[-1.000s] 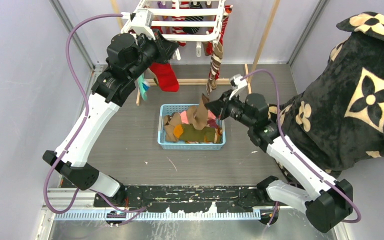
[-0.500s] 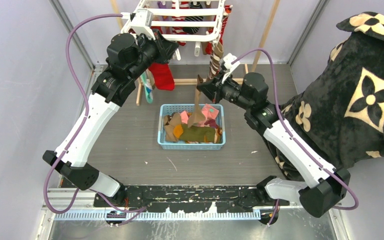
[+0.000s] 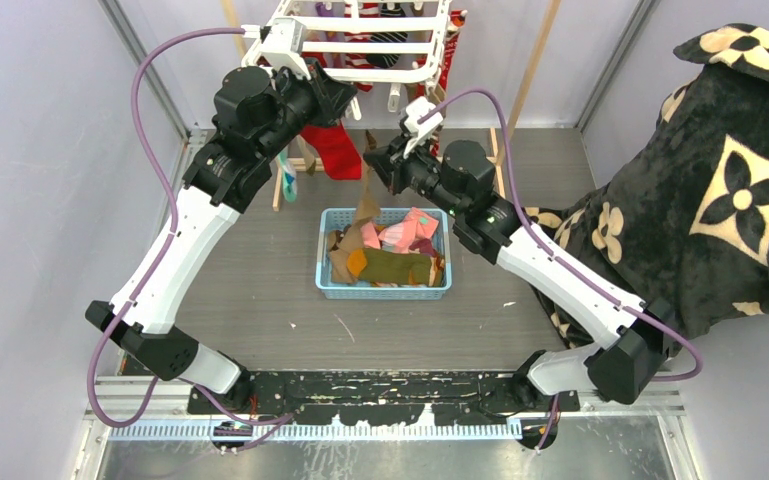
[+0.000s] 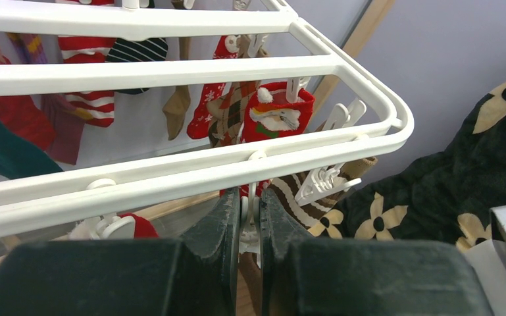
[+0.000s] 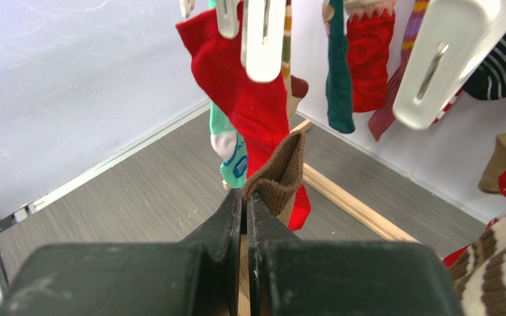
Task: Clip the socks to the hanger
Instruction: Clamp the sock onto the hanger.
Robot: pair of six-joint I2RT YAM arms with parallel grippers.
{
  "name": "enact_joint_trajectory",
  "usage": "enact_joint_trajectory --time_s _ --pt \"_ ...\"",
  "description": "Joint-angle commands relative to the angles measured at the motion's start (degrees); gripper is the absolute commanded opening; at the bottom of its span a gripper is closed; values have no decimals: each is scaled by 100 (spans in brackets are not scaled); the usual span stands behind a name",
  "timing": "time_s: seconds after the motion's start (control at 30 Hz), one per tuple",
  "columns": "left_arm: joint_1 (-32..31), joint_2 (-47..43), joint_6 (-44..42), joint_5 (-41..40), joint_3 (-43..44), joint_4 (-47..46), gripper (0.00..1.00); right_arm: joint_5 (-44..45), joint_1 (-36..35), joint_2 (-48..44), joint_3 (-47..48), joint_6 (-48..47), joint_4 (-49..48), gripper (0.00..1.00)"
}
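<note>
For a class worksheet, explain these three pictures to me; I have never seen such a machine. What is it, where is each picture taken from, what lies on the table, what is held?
It is two robot arms bolted to the near edge of a table, each ending in a two-finger gripper. The wide picture comes from a camera above and behind them; the other two from cameras on the wrists. On it stands a blue basket of socks; a black blanket is at the right. At the far end is a white hanger with more socks clipped on. The left gripper is shut on a clip. The right gripper is shut on a brown sock, held up near the clips.
</note>
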State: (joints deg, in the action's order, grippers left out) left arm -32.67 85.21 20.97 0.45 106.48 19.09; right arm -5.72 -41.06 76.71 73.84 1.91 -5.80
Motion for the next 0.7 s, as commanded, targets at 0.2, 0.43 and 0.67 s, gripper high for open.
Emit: enact_joint_trajectory --time_s 0.2,0.43,0.67 --pt "-30 -212 3 -2 56 -29 0 316 -51 210 682 -156 -487 1" --pt "-34 -217 30 -1 42 -41 0 227 -90 397 928 -156 -422 1" --pt "-38 -227 1 -1 57 -38 0 211 -113 508 1126 -156 -373 1"
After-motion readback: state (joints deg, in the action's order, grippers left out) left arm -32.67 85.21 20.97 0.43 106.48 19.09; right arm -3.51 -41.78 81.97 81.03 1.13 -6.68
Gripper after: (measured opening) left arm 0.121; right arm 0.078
